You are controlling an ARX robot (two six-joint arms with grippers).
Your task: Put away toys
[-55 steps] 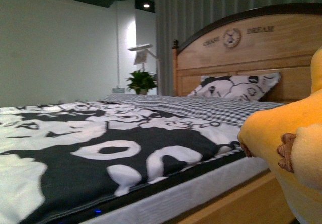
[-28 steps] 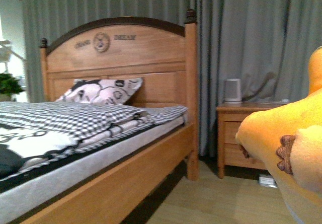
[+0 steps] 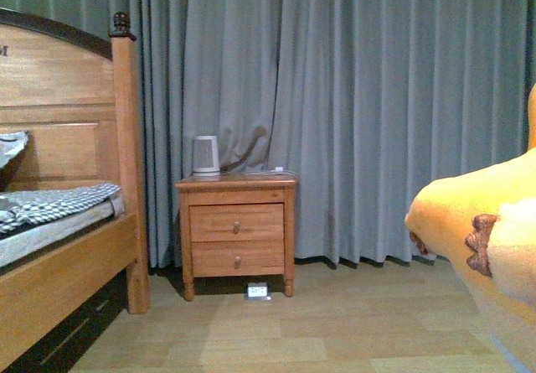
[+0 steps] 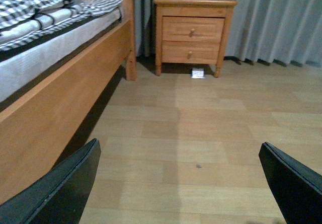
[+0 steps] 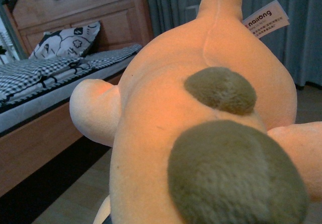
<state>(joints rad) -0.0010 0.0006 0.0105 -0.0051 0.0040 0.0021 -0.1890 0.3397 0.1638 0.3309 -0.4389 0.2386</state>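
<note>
Plush (image 5: 166, 133): looked soft, light; body was your hold.
Left end effector (image 4: 178, 153): apart, empty.
Right end effector: hidden, you couldn't tell.

Your left gripper (image 4: 178, 144) stands wide open: its two dark fingers (image 4: 63, 190) are spread far apart with nothing between them, and it aims forward and slightly down. Neither arm shows in the front view. Your right gripper cannot be seen, because the plush toy (image 5: 201, 133) fills its wrist view.
</note>
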